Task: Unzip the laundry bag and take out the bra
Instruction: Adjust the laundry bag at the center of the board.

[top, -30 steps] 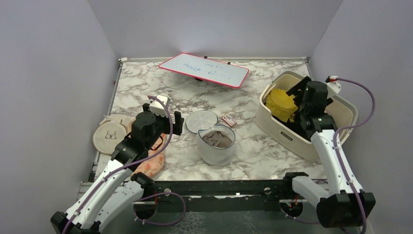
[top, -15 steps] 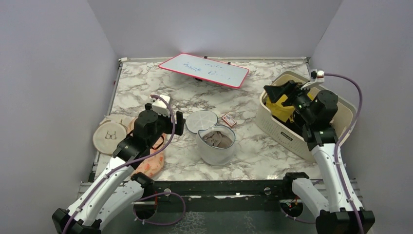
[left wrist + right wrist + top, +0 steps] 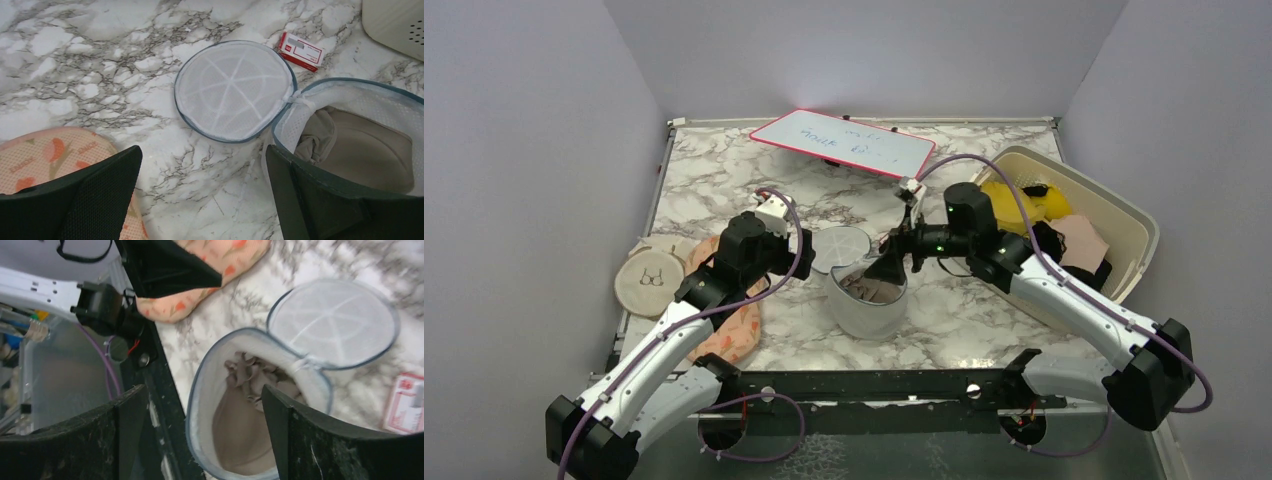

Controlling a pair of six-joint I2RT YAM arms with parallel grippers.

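Observation:
The laundry bag (image 3: 864,312) stands mid-table, unzipped, with its round mesh lid (image 3: 838,247) flipped flat behind it. It also shows in the left wrist view (image 3: 350,95) and the right wrist view (image 3: 202,390). A taupe soft garment with a rounded cup (image 3: 240,415) lies inside the bag. The mustard-yellow bra (image 3: 1012,203) lies in the basket at right. My right gripper (image 3: 890,266) hangs open and empty just above the bag's mouth (image 3: 204,395). My left gripper (image 3: 790,250) is open and empty over bare table left of the bag (image 3: 202,150).
A beige basket (image 3: 1009,275) at right also holds black and pink garments. A whiteboard (image 3: 844,143) lies at the back. An orange-pink pouch (image 3: 734,335) and a round beige pouch (image 3: 649,275) lie at left. A small red-white card (image 3: 894,246) lies behind the bag.
My right arm has swung left from the basket to above the open bag. My left gripper has edged right, toward the bag's lid.

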